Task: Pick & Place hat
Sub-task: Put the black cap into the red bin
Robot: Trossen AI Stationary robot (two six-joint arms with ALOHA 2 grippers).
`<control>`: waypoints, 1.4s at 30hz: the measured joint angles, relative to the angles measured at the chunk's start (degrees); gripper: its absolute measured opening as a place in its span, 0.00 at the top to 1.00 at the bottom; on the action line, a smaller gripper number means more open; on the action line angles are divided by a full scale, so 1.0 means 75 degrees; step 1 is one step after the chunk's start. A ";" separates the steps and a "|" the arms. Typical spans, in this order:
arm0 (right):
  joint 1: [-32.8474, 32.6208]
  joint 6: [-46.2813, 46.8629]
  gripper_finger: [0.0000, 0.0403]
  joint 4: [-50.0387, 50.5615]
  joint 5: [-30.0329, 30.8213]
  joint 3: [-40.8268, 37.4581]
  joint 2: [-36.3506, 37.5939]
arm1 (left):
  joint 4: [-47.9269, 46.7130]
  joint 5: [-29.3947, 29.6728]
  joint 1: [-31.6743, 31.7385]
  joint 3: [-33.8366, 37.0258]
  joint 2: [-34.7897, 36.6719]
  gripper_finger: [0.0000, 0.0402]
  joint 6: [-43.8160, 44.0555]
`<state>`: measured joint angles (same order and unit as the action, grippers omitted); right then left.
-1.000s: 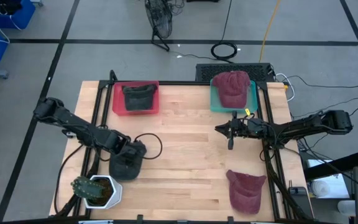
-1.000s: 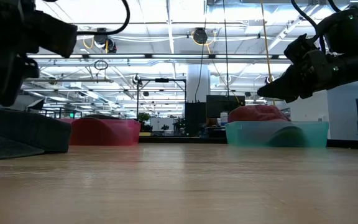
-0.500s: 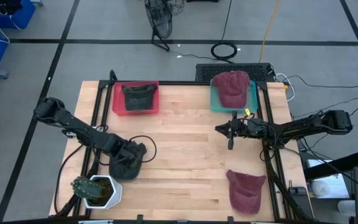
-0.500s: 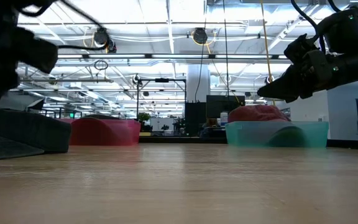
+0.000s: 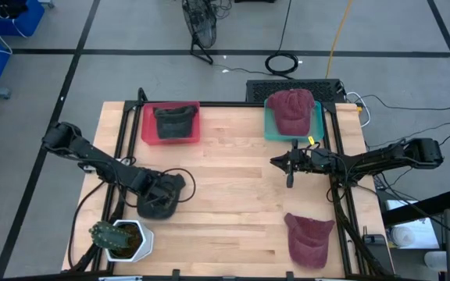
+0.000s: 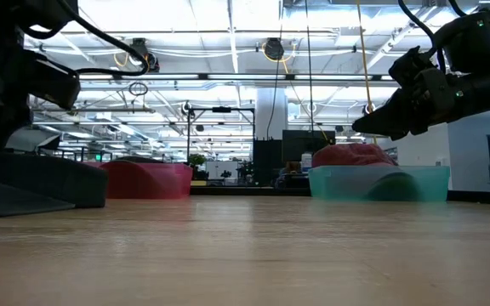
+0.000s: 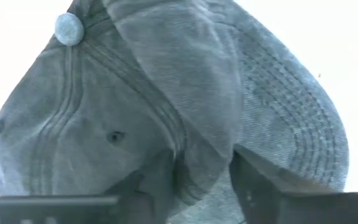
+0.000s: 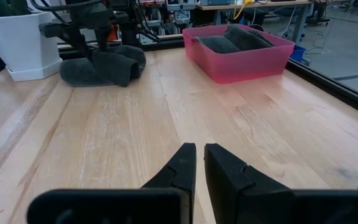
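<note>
A dark grey hat (image 5: 156,204) lies on the table near the left edge, crown up; it fills the left wrist view (image 7: 104,124). My left gripper (image 5: 165,190) is down on it, closing on a fold of its crown. My right gripper (image 5: 273,161) hangs shut above the table's middle right, holding nothing; its own view shows its fingers nearly together (image 8: 200,149). A maroon hat (image 5: 309,238) rests on the table at the near right. A second maroon hat (image 5: 291,109) sits in the teal tray (image 5: 270,129). Another dark hat (image 5: 174,121) lies in the red tray (image 5: 148,133). My left gripper is closing around a raised fold of the grey hat's crown (image 7: 197,143) between its two fingers (image 7: 157,186), beside the top button (image 7: 69,29). The fingers point straight down. The hat's brim and lower edge (image 6: 41,191) stay on the table.
A white pot with a cactus (image 5: 119,238) stands at the near left corner, close to the grey hat. A black cable (image 5: 186,176) loops by the left gripper. Bare wood (image 5: 233,195) spreads across the table's middle between the two arms.
My left gripper has sunk lower onto the grey hat. The hat has bunched up, and its near part has drawn a little toward the far edge, under the gripper. The right arm has kept still.
</note>
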<state>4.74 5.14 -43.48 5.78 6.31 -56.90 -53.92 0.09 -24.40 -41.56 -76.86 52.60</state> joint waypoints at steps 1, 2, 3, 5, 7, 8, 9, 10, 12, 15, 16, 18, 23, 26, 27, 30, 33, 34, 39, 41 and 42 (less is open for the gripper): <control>0.0000 0.0000 0.94 0.0000 0.0000 0.0000 -0.0002 | 0.0008 -0.0007 0.0000 0.0000 0.0000 0.67 -0.0001; 0.0002 0.0000 0.94 0.0000 0.0001 0.0000 -0.0001 | 0.0010 -0.0032 0.0000 0.0000 0.0000 0.71 -0.0003; 0.0002 0.0000 0.94 0.0000 0.0003 0.0000 0.0000 | 0.0008 -0.0054 0.0000 0.0000 0.0000 0.76 -0.0026; 0.0002 -0.0002 0.94 0.0000 0.0006 0.0000 -0.0001 | -0.0012 -0.0162 0.0000 -0.0028 0.0000 0.85 -0.0228; 0.0002 -0.0002 0.94 0.0000 0.0007 0.0000 -0.0003 | -0.0093 -0.0322 0.0000 -0.0143 0.0000 0.94 -0.0424; 0.0002 -0.0002 0.94 0.0000 0.0009 0.0000 0.0000 | -0.0206 -0.0331 0.0000 -0.0233 0.0000 0.97 -0.0467; 0.0002 -0.0002 0.94 0.0000 0.0009 0.0000 0.0000 | -0.0375 -0.0264 0.0002 -0.0352 0.0000 0.97 -0.0482; 0.0002 -0.0002 0.94 0.0000 0.0011 0.0000 -0.0001 | -0.0574 -0.0124 0.0008 -0.0489 0.0000 0.96 -0.0526; 0.0002 -0.0002 0.94 0.0000 0.0012 0.0000 -0.0003 | -0.1015 0.0261 0.0013 -0.0807 0.0000 0.94 -0.0586; 0.0002 0.0004 0.94 0.0000 0.0012 0.0000 0.0000 | -0.1784 0.1034 0.0012 -0.1321 0.0000 0.93 -0.0797; 0.0002 0.0007 0.94 0.0000 0.0012 0.0000 0.0000 | -0.2087 0.1346 0.0023 -0.1492 0.0000 0.94 -0.0908; 0.0002 0.0007 0.94 -0.0003 0.0012 0.0000 -0.0002 | -0.2564 0.1929 0.0102 -0.1811 0.0000 0.97 -0.1164; 0.0002 0.0022 0.94 -0.0006 0.0012 0.0000 -0.0001 | -0.3437 0.3747 0.0556 -0.2337 0.0006 0.95 -0.2146; 0.0002 0.0022 0.94 -0.0003 0.0012 0.0000 0.0000 | -0.3536 0.4532 0.1063 -0.2405 0.0006 0.92 -0.3118; 0.0002 0.0022 0.94 -0.0003 0.0012 0.0000 0.0000 | -0.3532 0.4697 0.1271 -0.2408 0.0006 0.92 -0.3404; 0.0002 0.0012 0.94 -0.0004 0.0012 -0.0001 0.0000 | -0.3519 0.5132 0.1990 -0.2407 0.0006 0.94 -0.4209; 0.0002 0.0001 0.94 -0.0003 0.0012 -0.0003 0.0000 | -0.3368 0.5730 0.2711 -0.2407 0.0006 0.98 -0.4811; 0.0002 0.0001 0.94 -0.0003 0.0015 -0.0003 -0.0002 | -0.3248 0.5952 0.2942 -0.2408 0.0006 0.98 -0.4973; 0.0002 -0.0012 0.94 -0.0001 0.0012 -0.0003 0.0000 | -0.2180 0.6459 0.3995 -0.2410 0.0006 0.92 -0.6362; 0.0002 -0.0031 0.94 0.0000 0.0012 -0.0003 -0.0002 | -0.1581 0.6385 0.4345 -0.2410 0.0006 0.92 -0.6955; 0.0002 -0.0031 0.94 0.0000 0.0012 -0.0003 0.0000 | -0.1317 0.6266 0.4499 -0.2410 0.0006 0.92 -0.7211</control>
<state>4.75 4.91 -43.48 5.87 6.28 -56.90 -63.80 47.08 9.34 -59.64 -76.82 -1.49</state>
